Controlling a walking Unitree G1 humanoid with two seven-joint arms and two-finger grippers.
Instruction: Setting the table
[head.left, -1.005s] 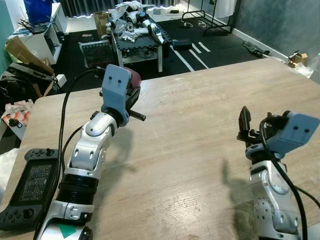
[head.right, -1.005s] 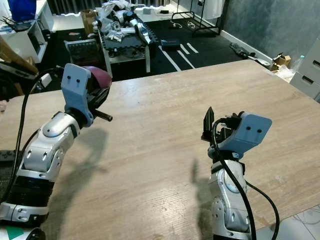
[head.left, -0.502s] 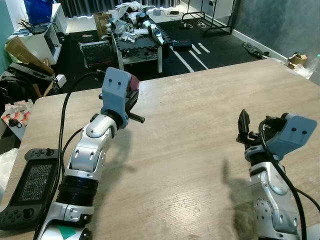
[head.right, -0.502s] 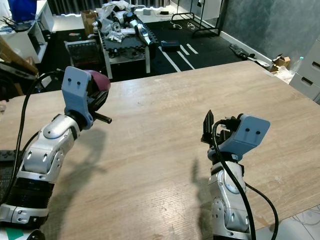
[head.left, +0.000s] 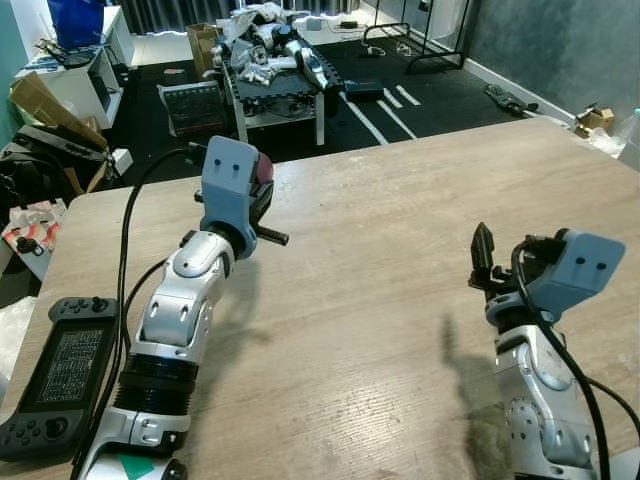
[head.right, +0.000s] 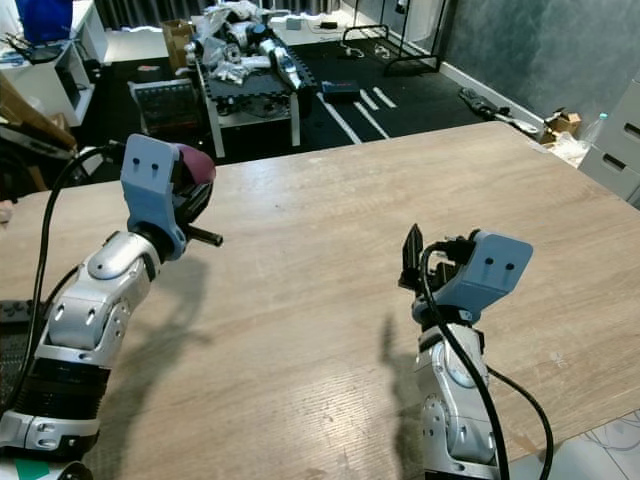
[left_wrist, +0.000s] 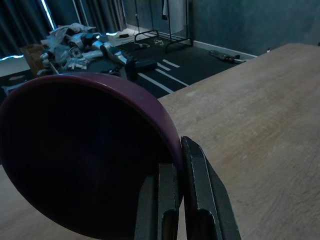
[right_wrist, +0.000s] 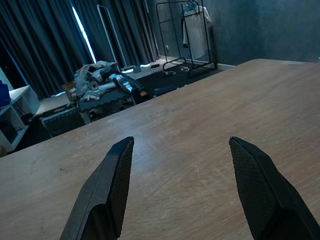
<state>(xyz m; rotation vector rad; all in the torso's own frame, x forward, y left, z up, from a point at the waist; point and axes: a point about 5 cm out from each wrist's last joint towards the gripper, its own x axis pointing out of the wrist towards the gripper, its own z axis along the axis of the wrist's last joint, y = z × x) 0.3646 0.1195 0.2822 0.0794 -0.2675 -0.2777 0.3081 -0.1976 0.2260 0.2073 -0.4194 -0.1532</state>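
1. A broad pale wood-grain desk (head.left: 400, 230) spreads before the robot, its top bare around both arms.
2. The left claw (left_wrist: 175, 200) is clenched on the rim of a maroon bowl (left_wrist: 85, 150), held above the desk's left part with its hollow toward the wrist camera.
3. The right claw (right_wrist: 177, 192) hangs over the desk's right part, its fingers (right_wrist: 107, 192) spread wide and grasping nothing.
4. A black handheld game console (head.left: 55, 375) lies on the desk's left edge, beside the left arm.
5. Beyond the far edge is a dark floor with white stripes (head.left: 385, 110), and a low table (head.left: 275, 80) heaped with what look like robot parts, too small to make out.
6. White shelving (head.left: 85, 60) stands at the left, a clothes rack (right_wrist: 187, 35) against the grey-blue wall at the back.
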